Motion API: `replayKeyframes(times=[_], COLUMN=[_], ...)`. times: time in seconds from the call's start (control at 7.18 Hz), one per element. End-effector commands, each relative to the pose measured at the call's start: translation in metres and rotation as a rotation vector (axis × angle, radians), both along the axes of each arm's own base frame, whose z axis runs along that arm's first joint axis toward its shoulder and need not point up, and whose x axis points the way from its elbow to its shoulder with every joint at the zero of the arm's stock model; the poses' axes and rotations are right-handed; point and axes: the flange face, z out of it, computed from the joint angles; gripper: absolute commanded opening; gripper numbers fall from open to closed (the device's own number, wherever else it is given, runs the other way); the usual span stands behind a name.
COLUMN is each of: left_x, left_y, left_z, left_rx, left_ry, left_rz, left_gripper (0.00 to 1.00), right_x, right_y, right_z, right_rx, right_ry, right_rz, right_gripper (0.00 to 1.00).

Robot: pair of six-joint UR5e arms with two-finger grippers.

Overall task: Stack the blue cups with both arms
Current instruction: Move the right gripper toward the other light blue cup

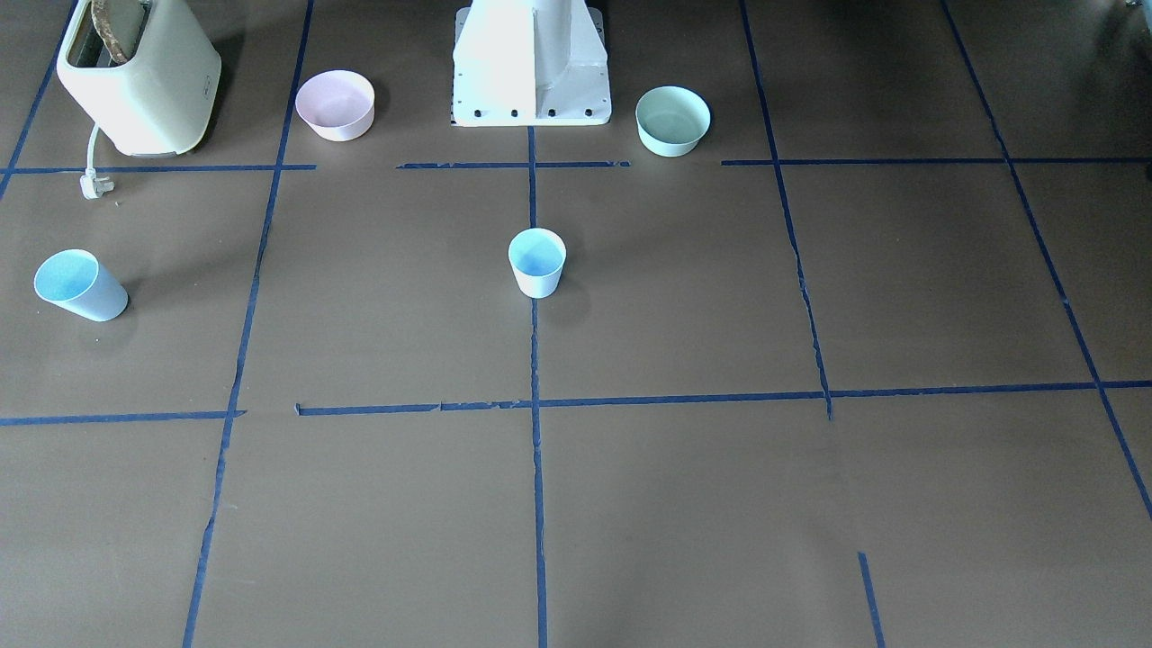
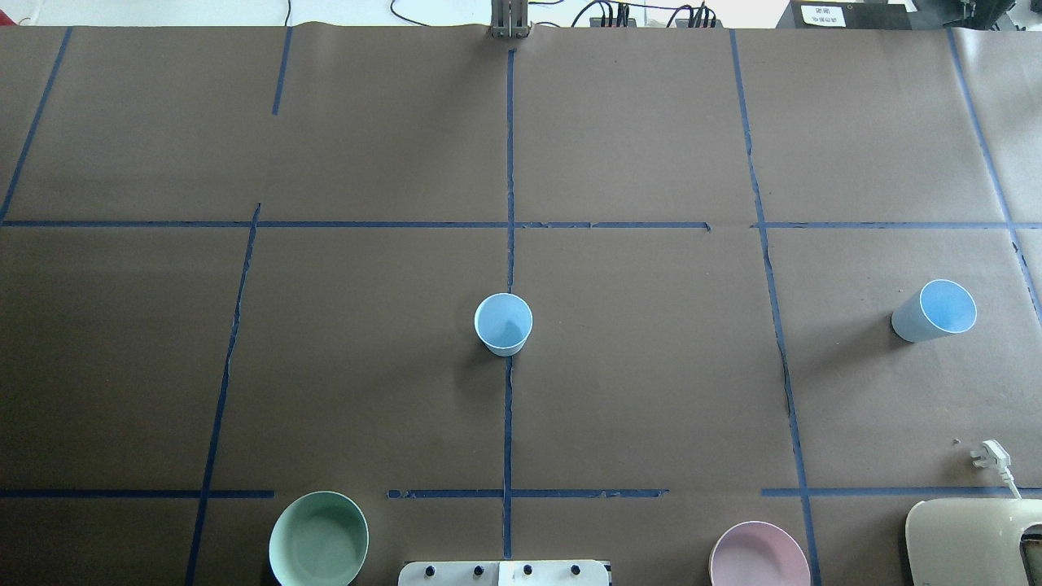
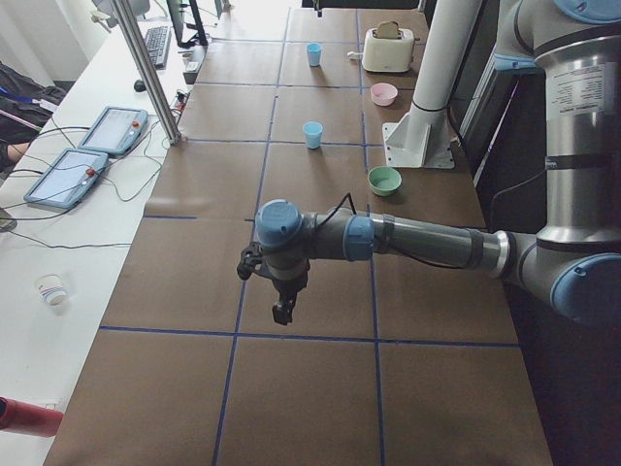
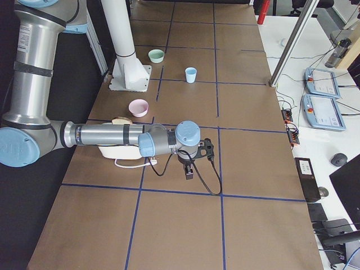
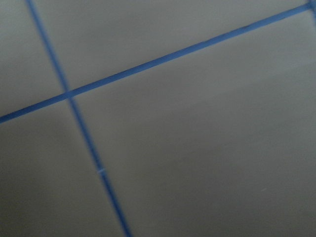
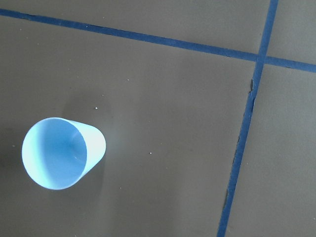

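One blue cup (image 1: pixel 537 262) stands upright at the table's middle on the centre tape line; it also shows in the overhead view (image 2: pixel 503 324). The other blue cup (image 2: pixel 936 311) stands far out on the robot's right side (image 1: pixel 79 285), and the right wrist view shows it from above at lower left (image 6: pixel 61 153). The left gripper (image 3: pixel 281 309) hangs over bare table far from both cups. The right gripper (image 4: pixel 189 170) hangs over the table's right end. Both grippers show only in the side views, and both are wide open.
A pink bowl (image 1: pixel 336 105) and a mint-green bowl (image 1: pixel 672 120) flank the white pedestal (image 1: pixel 531 67). A cream toaster (image 1: pixel 139 76) with its loose plug (image 1: pixel 93 184) stands near the robot's right. Blue tape lines grid the brown table.
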Motion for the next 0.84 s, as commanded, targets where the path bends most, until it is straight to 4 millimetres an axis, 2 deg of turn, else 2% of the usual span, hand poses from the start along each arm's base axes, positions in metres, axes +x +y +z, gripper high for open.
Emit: replayKeyframes(times=[0.0,0.14,0.42,0.56,0.7], left_x=[-0.032,-0.032,-0.032,-0.032,-0.032], left_y=[0.026,0.024,0.025,0.025,0.025], left_z=[0.035,0.031,0.031,0.030,0.030], left_rx=[-0.040,-0.043,-0.047,-0.046,-0.046], left_ry=[0.057,0.058,0.060,0.059,0.059], left_rz=[-0.061,-0.075,-0.078,-0.078,-0.078], left_gripper=[1.00,1.00,1.00,1.00,1.00], right_x=[-0.043,-0.053,-0.090,-0.113,-0.124], right_y=[-0.001,-0.003,-0.002,-0.010,-0.011], right_z=[-0.037,-0.039,-0.026,-0.028,-0.024], right_rx=[-0.102,-0.063,-0.062,-0.054,-0.057], right_ry=[0.011,0.018,0.025,0.063,0.076], right_rz=[0.073,0.117,0.132,0.159,0.148], right_gripper=[1.00,1.00,1.00,1.00,1.00])
